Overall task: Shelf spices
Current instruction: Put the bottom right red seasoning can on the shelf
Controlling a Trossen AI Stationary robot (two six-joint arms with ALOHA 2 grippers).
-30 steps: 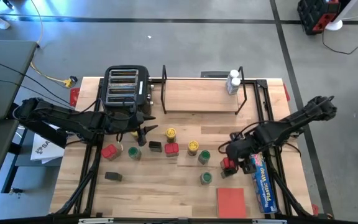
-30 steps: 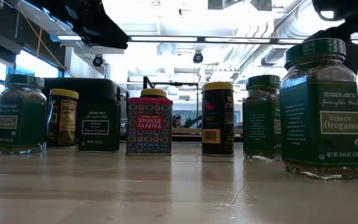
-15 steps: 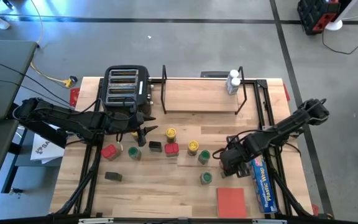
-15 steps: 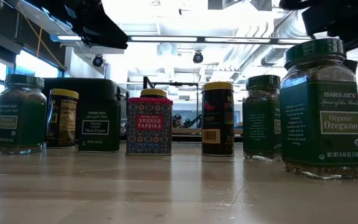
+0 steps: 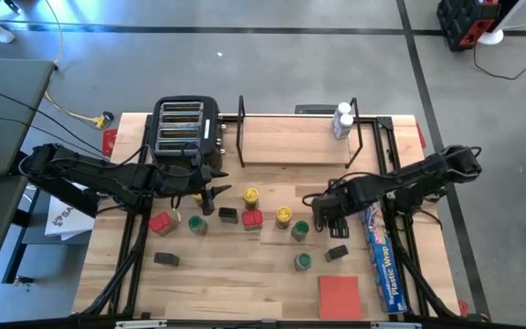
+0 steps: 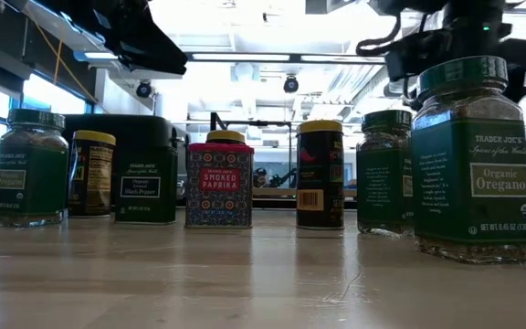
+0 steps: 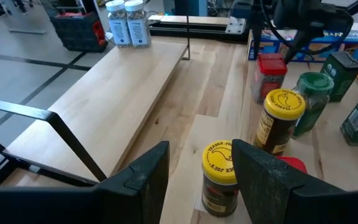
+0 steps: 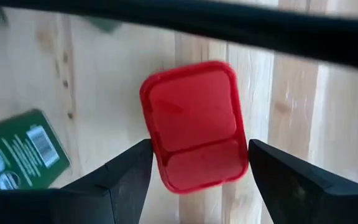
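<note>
Spices stand in a loose group mid-table: yellow-lid jars (image 5: 251, 196) (image 5: 283, 216), green-lid jars (image 5: 300, 230) (image 5: 303, 261), red tins (image 5: 252, 219) (image 5: 161, 222) and a black tin (image 5: 228, 215). Two white-lid jars (image 5: 342, 121) stand on the shelf (image 5: 281, 146) at the far side. My right gripper (image 5: 322, 215) points down, shut on a red tin (image 8: 194, 124), beside the green-lid jar. My left gripper (image 5: 210, 199) hovers open, short of the yellow-lid jar (image 7: 219, 168). My right gripper pinches the red tin between its two fingers, on two opposite sides just under the lid (image 8: 157, 155). The fingers come from above, pointing down. The tin stays upright, lid up; whether its bottom is clear of the table I cannot tell.
A black toaster (image 5: 186, 128) stands at the far left. A long blue plastic-wrap box (image 5: 379, 256) and a flat red square (image 5: 340, 296) lie near the right front. A dark green tin (image 5: 337, 252) stands by the box, another black tin (image 5: 165, 260) near the left.
My right gripper has gone from beside the blue box toward the table's left and slightly toward its far edge, carrying the red tin up to the green-lid jar, and has rolled a little. The dark green tin now shows where the gripper was.
</note>
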